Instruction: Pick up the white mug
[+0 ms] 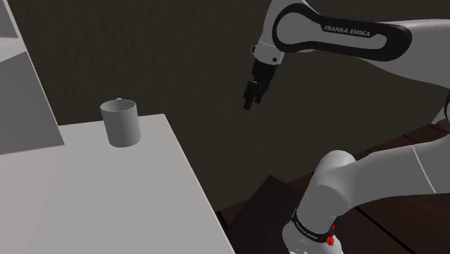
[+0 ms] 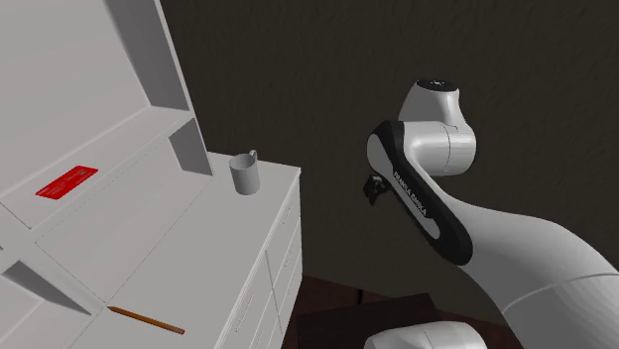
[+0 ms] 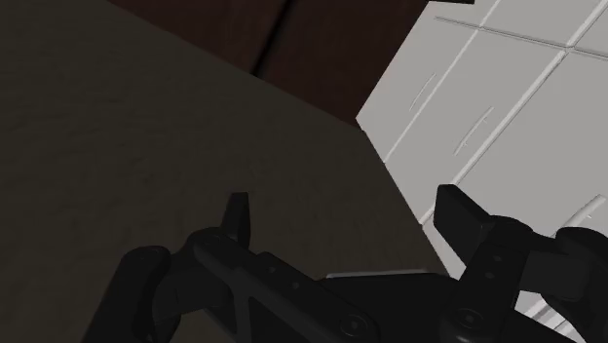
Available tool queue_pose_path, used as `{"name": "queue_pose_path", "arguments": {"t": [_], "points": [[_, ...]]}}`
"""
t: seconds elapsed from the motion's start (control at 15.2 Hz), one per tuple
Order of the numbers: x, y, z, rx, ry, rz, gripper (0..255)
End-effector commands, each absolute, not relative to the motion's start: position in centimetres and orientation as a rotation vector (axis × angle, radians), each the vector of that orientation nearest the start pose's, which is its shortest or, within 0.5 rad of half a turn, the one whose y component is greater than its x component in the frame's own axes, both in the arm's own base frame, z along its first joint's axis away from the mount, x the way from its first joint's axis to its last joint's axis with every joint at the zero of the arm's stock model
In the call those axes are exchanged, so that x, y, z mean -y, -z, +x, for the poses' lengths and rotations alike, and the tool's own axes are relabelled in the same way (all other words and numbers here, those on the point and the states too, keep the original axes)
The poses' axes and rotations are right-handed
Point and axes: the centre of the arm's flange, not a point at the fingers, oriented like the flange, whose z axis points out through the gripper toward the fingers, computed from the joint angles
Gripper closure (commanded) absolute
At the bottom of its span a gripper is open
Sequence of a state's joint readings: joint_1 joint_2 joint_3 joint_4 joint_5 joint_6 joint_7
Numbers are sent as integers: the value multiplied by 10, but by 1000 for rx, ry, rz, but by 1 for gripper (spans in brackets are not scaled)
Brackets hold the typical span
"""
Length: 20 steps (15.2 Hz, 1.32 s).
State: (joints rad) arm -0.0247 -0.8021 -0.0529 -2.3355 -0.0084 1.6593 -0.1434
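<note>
At the far corner of the white counter (image 1: 130,195) stands the pale grey mug (image 1: 120,124), upright; well to the shoulder view's right hangs the gripper (image 1: 249,104), fingers apart, empty.

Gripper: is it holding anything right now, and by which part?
Nothing is held. The gripper is open and empty, in the air beside the counter; the grey mug stands on the counter, well apart from it.
</note>
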Motion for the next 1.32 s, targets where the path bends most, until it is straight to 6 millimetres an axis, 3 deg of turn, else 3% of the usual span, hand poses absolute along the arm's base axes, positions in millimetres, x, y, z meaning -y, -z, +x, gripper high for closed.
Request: {"name": "queue_pose_path", "arguments": {"t": [0.0,1.25], "points": [[31,-613,311,124,199,-3116,0],[-193,-646,415,27,241,-3112,0]]}}
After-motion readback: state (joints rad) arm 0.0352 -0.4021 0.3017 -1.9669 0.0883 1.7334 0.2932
